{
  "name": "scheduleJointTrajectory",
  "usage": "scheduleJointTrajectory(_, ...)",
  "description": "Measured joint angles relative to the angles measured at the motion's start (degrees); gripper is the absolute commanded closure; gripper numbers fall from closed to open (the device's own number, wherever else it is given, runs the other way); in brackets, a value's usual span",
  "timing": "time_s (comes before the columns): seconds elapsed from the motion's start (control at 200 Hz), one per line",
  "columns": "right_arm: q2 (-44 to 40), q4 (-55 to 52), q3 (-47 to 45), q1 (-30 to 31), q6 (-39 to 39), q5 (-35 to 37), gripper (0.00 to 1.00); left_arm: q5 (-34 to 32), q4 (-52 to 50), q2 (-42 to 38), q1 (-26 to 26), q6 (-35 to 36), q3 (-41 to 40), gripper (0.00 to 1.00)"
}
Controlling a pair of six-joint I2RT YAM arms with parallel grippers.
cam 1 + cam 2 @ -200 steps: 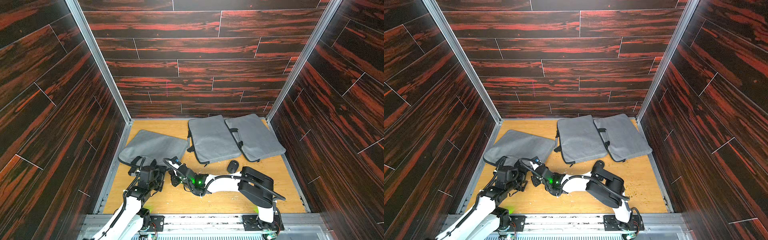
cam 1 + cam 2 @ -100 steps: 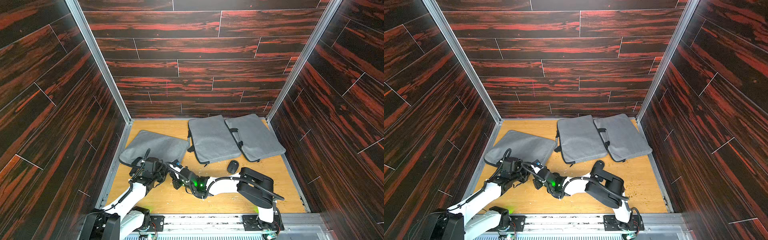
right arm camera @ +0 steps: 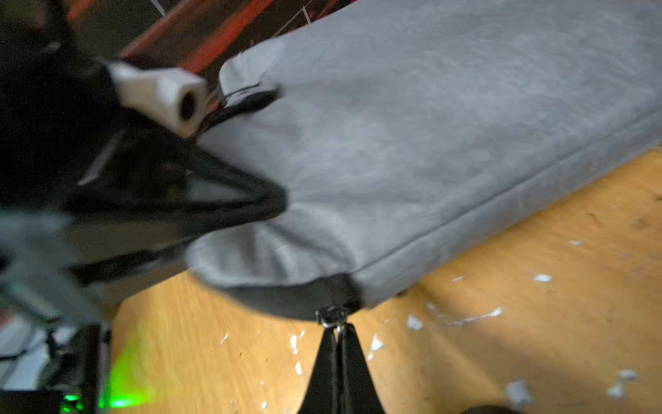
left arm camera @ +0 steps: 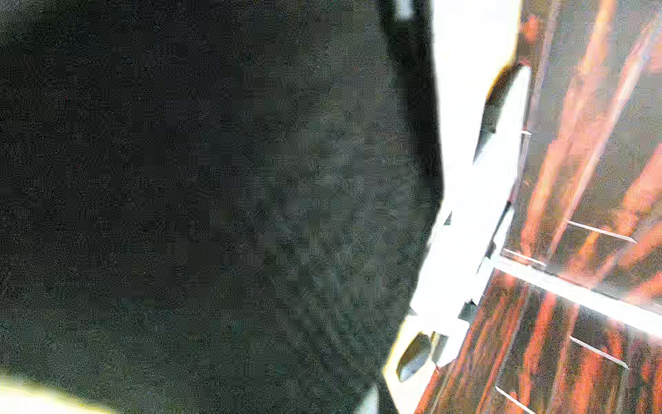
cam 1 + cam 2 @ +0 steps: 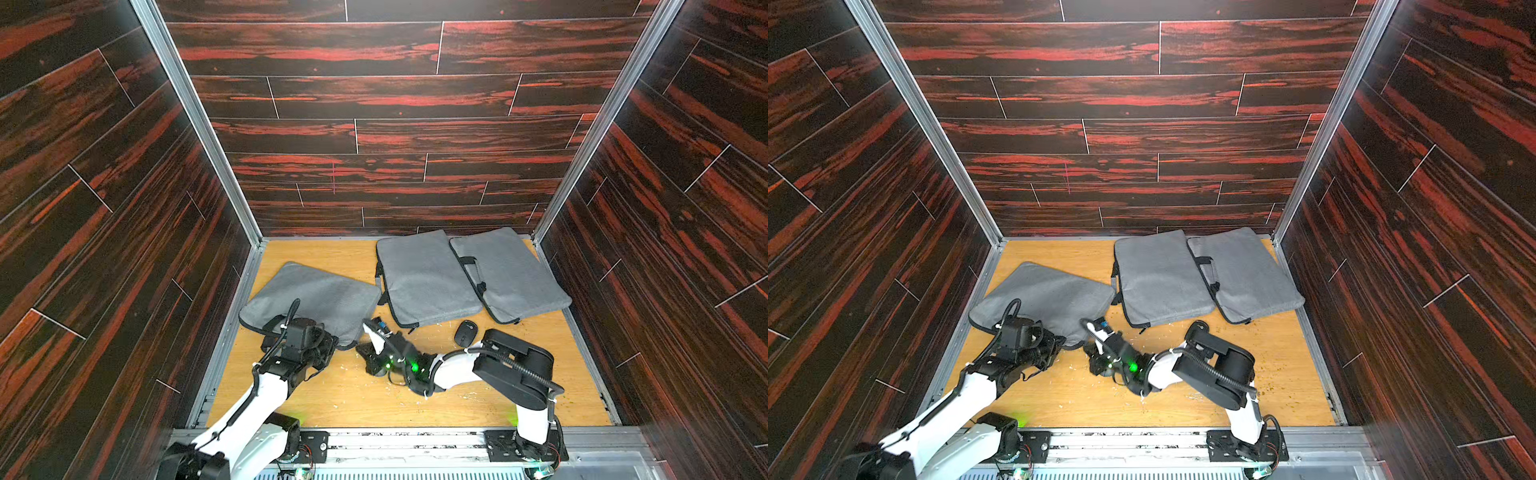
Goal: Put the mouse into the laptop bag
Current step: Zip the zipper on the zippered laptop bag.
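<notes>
Mouse (image 5: 465,332) lies on the wooden counter (image 5: 353,399), outside every bag, just beside the right arm's elbow and near the front edges of the two farther laptop bags (image 5: 428,278) (image 5: 507,274). The work at hand is on the nearest laptop bag (image 5: 316,299), the one toward the robot's left. In the right wrist view the right pincer (image 3: 336,331) is pinched tight on the small metal zipper pull (image 3: 331,317) at that bag's corner. The left pincer (image 5: 323,352) sits at the bag's near edge by the black carry handle (image 3: 233,200). Its wrist view is filled with dark fabric and the other views blur it, but it is most likely clamped on the bag. The step looks like opening the zipper, so the task seems to be at an early stage. The pull is thin and held only at the fingertips, so a tug off the zipper's line would likely let it slip free. If the left side does not hold firmly, the soft bag could slide or bunch with the pull instead of unzipping. The right elbow may also nudge the mouse as that arm travels. White flecks (image 3: 413,322) litter the counter.
</notes>
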Motion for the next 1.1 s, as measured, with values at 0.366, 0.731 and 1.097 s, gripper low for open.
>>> scheduleJointTrajectory(0.366,0.1,-4.5,4.1,-2.0,3.0,-5.2,1.0,-1.0,-0.5,-5.8,0.2,0.2,-1.8,1.0)
scheduleJointTrajectory(0.731,-0.2,-1.5,-0.1,-2.6,1.6,-8.7,0.66,-1.6,-2.1,-5.4,-0.4,1.6,-2.4,1.0)
scheduleJointTrajectory(1.097,-5.6,-20.8,6.2,-12.3,-0.3,1.6,0.23,-6.6,-13.6,-3.4,0.6,10.7,0.4,0.26)
